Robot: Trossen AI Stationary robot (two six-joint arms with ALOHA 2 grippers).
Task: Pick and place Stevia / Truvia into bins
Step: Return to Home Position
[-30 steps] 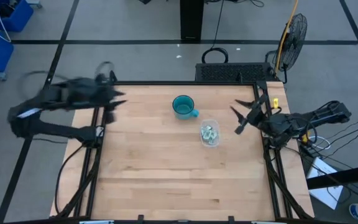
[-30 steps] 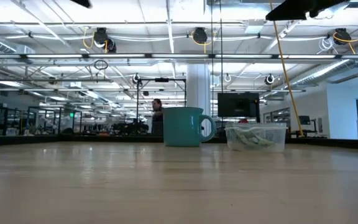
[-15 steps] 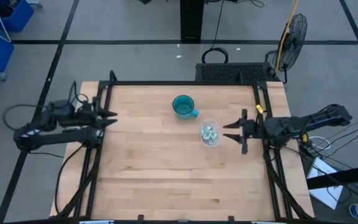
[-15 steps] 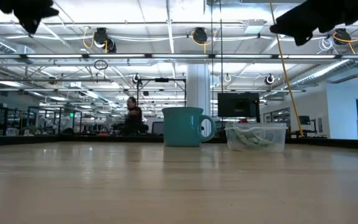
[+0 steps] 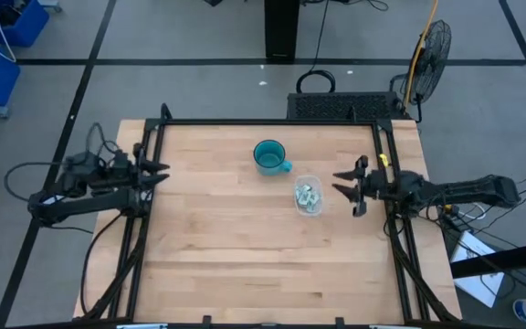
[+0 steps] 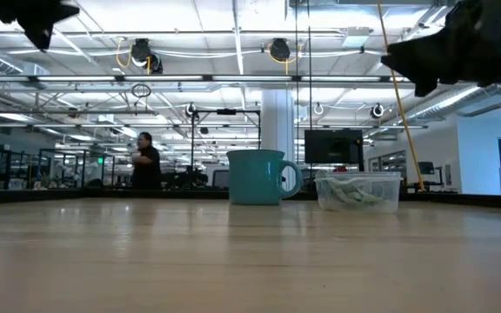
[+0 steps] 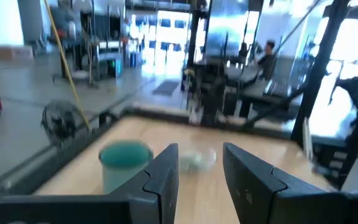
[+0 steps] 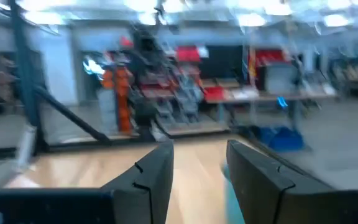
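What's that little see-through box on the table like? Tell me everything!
It is a small clear plastic bin with rounded corners and an open top, standing upright on the wooden table. Pale green and white packets are piled inside. A teal mug stands close beside it, not touching. Nothing else touches it.

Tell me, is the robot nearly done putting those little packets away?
Looks nearly finished. Packets lie in the clear bin beside the mug; I see none loose on the table. Nothing is in hand: left gripper and right gripper hang at opposite edges, fingers open. Little seems left.
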